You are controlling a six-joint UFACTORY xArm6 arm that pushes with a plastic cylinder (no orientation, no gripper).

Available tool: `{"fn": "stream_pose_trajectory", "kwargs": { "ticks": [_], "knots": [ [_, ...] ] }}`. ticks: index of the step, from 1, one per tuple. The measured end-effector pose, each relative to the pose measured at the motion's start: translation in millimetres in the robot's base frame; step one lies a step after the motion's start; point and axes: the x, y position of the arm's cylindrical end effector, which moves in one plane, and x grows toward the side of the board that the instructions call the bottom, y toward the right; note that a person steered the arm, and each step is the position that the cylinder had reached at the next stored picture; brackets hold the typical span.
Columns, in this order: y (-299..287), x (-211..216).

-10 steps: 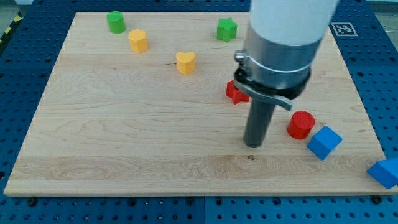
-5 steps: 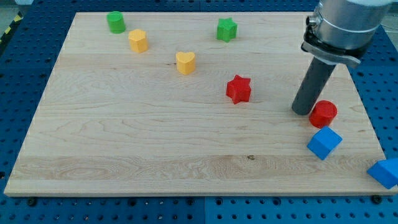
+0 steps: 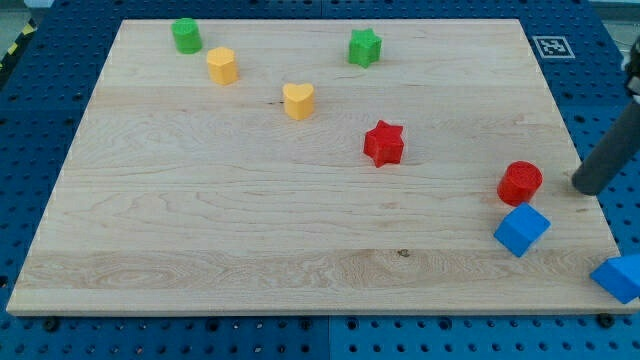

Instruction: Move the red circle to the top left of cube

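The red circle (image 3: 520, 183) lies flat just above the tilted blue cube (image 3: 521, 229), seemingly not quite touching.

A pale wooden board (image 3: 200, 220) lies on a blue perforated table (image 3: 40, 120)

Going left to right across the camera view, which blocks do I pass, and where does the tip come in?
green cylinder → yellow block → yellow heart → green star → red star → red circle → tilted blue cube → my tip → blue block at the edge.
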Motion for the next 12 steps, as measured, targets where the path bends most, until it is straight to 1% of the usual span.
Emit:
{"fn": "stream_pose_trajectory", "kwargs": {
  "ticks": [1, 2, 3, 5, 6, 7, 8, 10, 12],
  "knots": [
    [-28.8, 0.0],
    [-6.6, 0.0],
    [-0.2, 1.1],
    [-54.0, 1.1],
    [-56.8, 1.1],
    [-35.9, 8.5],
    [-42.0, 15.8],
    [-69.0, -3.7],
    [-26.6, -9.8]
  ]
}}
